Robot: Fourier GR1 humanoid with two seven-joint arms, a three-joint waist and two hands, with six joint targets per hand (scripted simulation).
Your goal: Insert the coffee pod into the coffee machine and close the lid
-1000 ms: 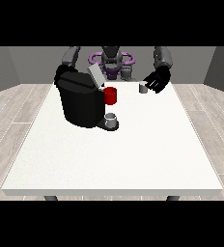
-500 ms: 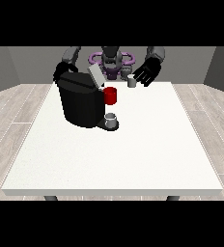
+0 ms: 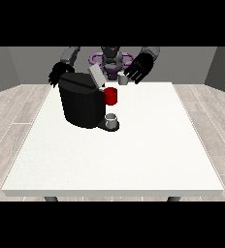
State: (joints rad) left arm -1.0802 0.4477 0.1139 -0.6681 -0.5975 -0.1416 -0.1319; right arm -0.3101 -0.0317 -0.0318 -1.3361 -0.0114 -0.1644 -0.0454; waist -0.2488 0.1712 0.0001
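Note:
The black coffee machine point(image 3: 83, 104) stands at the table's back left, its grey lid point(image 3: 96, 76) tilted up and open. A red part point(image 3: 111, 96) sticks out of its front, above a small grey cup point(image 3: 111, 120) on its base. The hand at the view's right point(image 3: 139, 68) holds the small grey coffee pod point(image 3: 123, 79) at its fingertips, in the air just right of the open lid. The hand at the view's left point(image 3: 56, 76) hangs behind the machine's far corner, partly hidden by it.
The white table point(image 3: 134, 155) spreads wide in front of and to the right of the machine. The robot's torso point(image 3: 112, 58) is right behind the lid.
The hand at the view's right has carried the pod to the left and a little upward, from the table's back right to beside the open lid. The machine has not moved; the other hand has shifted a little to the left.

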